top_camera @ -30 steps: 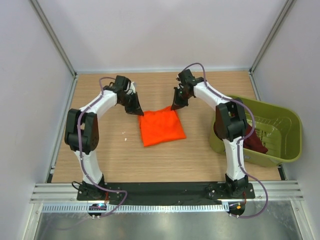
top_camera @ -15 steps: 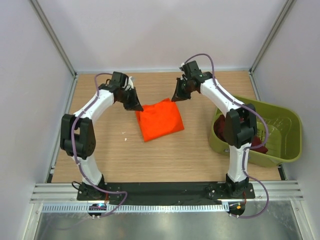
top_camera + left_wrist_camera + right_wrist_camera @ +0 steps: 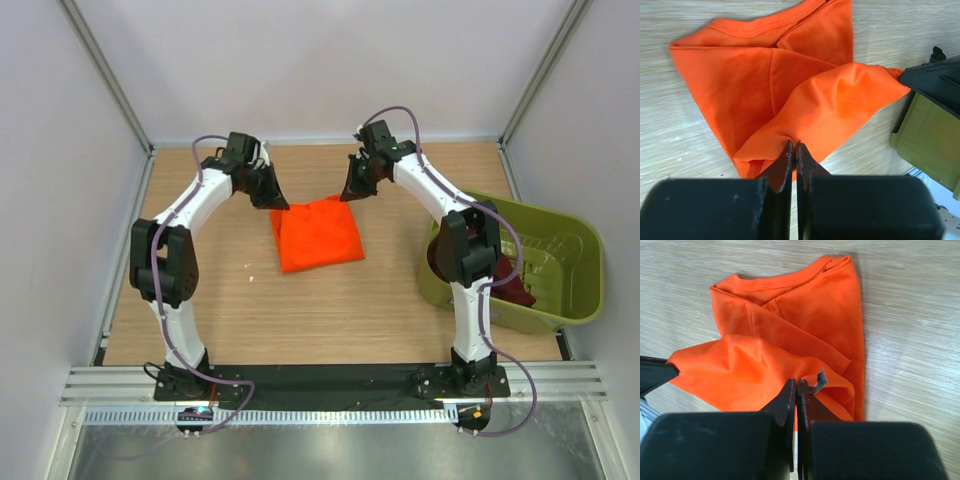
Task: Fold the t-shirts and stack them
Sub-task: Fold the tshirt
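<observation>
The left gripper and right gripper, both clamped tight, are pinching the 11 and 1 o'clock corners of the bright orange folded cloth t-shirt lying mid wooden surface, while the dark maroon cloth t-shirt is sitting inside the olive-green plastic tub at 3 o'clock.

The pale wooden surface carried a bright orange cloth t-shirt, folded into a rough square just beyond the middle. Its near part lay flat on the wood, while its two far corners were lifted clear. An olive-green plastic tub sat at the right edge, well apart from the shirt. A tiny white speck lay to the shirt's left.
</observation>
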Tool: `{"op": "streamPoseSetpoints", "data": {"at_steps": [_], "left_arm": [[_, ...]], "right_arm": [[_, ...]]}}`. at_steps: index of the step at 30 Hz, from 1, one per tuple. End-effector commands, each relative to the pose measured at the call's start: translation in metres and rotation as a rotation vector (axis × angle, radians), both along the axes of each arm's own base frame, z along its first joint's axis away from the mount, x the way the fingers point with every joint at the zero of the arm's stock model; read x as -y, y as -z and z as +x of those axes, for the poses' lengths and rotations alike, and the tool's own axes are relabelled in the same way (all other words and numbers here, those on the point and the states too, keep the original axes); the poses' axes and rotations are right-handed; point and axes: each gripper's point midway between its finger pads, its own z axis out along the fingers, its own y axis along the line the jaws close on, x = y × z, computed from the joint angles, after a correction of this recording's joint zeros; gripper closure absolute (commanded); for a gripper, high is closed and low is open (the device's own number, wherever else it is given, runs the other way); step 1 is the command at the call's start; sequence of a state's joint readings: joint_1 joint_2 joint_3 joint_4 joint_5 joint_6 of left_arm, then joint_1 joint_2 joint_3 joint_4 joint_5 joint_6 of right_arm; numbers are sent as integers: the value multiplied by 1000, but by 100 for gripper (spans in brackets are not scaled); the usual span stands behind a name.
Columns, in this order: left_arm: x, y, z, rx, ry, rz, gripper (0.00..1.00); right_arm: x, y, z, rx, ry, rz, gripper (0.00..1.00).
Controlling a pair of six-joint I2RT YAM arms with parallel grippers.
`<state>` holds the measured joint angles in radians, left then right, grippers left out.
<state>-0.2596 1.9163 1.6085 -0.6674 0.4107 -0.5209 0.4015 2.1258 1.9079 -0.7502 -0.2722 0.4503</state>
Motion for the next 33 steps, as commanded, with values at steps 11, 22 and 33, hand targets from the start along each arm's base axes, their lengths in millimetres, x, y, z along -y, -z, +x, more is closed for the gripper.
{"op": "streamPoseSetpoints", "data": {"at_steps": [11, 22, 33], "left_arm": [[-9, -57, -25, 87, -34, -31, 100], [-10, -58, -14, 94, -27, -11, 100], [-21, -60, 1, 109, -35, 7, 100]], "right_arm": [[5, -84, -16, 104, 33, 85, 99], [-1, -92, 0, 130, 34, 95, 99], [-11, -91, 21, 157, 25, 106, 99]]}}
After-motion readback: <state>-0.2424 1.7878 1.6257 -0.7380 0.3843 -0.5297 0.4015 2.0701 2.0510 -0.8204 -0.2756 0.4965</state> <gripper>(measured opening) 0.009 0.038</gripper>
